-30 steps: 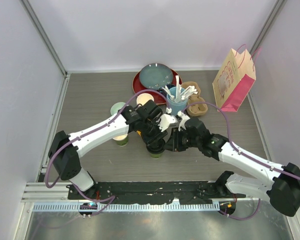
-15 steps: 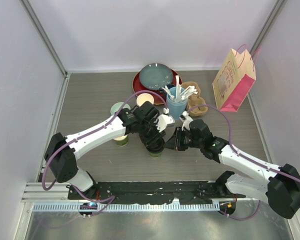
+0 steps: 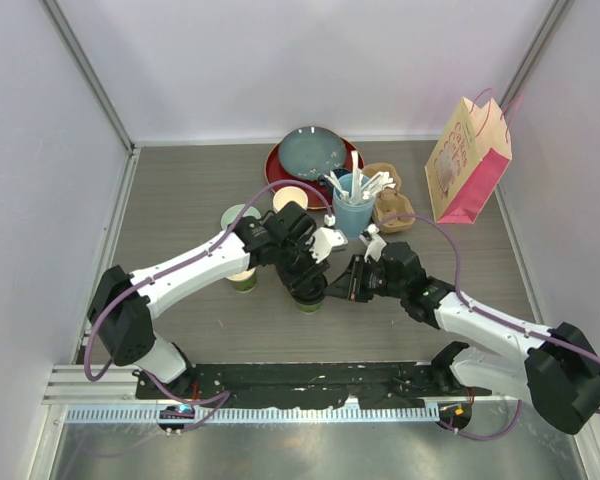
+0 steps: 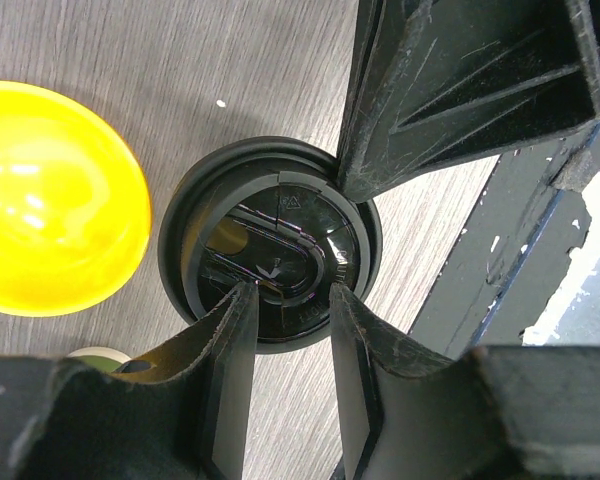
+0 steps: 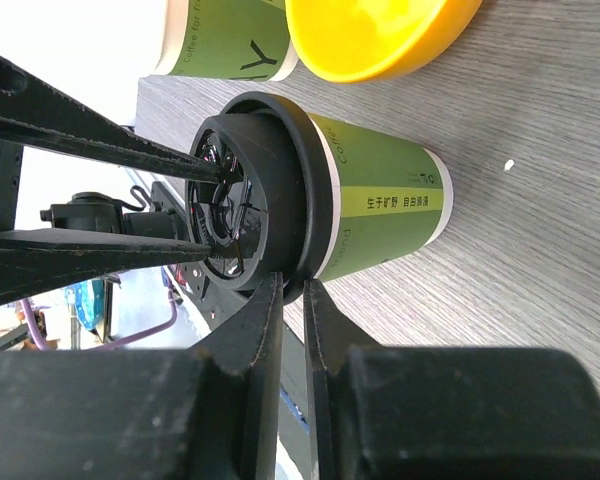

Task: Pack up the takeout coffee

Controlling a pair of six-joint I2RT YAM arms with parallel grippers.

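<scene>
Right jaws narrower now, around lidded cup rim.

glossy plastic on matt paper, over a dull wood-grain table
the lid looked like black moulded plastic, smooth and shiny, with raised marks; the cup under it was matt paper, printed green. at nine o'clock of the lid, the yellow bowl was smooth glossy plastic with bright highlights. the table was grey, matt and finely grained. the left gripper and right gripper were dull black plastic, the right one scuffed with pale scratches. at the table's one o'clock the bag was tan and pink paper; nearer twelve the carrier looked like rough brown pulp. at six the metal sheet was brushed and faintly shiny.
</scene>
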